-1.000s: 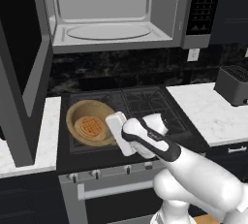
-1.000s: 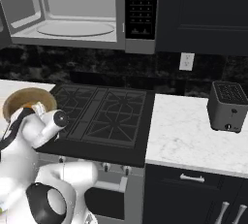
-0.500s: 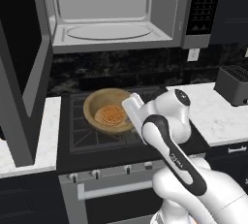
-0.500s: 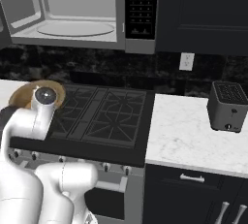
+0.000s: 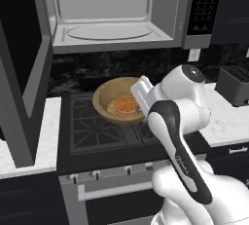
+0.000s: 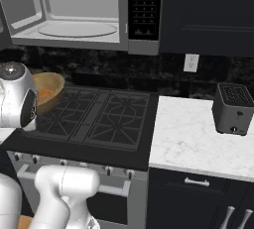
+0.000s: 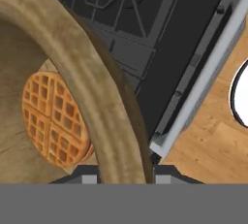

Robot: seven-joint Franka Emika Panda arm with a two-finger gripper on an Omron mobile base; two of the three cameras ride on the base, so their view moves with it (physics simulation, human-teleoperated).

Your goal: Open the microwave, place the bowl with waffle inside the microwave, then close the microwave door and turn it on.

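The microwave (image 5: 112, 9) hangs open above the stove, its grey cavity and round turntable plate (image 5: 107, 31) showing. The microwave door (image 5: 24, 73) is swung out to the left. The wooden bowl (image 5: 111, 98) floats tilted above the stove's back burners, with the waffle (image 5: 125, 106) lying inside it. My gripper (image 5: 140, 108) is shut on the bowl's right rim. In the hand view the bowl rim (image 7: 97, 87) runs between my fingertips and the waffle (image 7: 55, 121) rests against the inner wall. From the right base view the bowl (image 6: 48, 90) peeks out behind my arm, below the microwave (image 6: 74, 10).
A black gas stove (image 5: 97, 131) lies under the bowl, with marble counters on both sides. A dark toaster (image 6: 233, 108) stands on the right counter. The microwave's black button panel (image 5: 203, 5) is at its right. The open door walls off the left side.
The bowl with the waffle has risen off the front left of the stove and moved right and back, carried in my gripper toward the space under the microwave.
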